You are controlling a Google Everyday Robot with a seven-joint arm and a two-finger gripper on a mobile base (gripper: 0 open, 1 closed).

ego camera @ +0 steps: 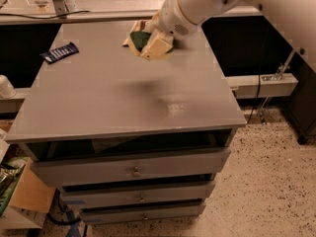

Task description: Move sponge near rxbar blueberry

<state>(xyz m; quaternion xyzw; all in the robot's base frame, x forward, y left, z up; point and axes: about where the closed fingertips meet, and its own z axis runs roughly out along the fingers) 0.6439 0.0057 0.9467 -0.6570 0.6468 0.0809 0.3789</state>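
Observation:
The sponge (140, 39), dark green on top with pale yellow foam, is held in my gripper (148, 42) above the grey table top (123, 98), near its far middle. The gripper is shut on the sponge and carries it clear of the surface; a faint shadow lies on the table below it. The rxbar blueberry (59, 52), a flat dark blue bar with white stripes, lies on the table at the far left, well to the left of the sponge. My white arm (207, 4) comes in from the upper right.
The table is a cabinet with several drawers (133, 169) below its front edge. A cardboard box (27, 194) stands on the floor at the left. A white bracket and cables (266, 83) are at the right. The brown snack bag is hidden behind the arm.

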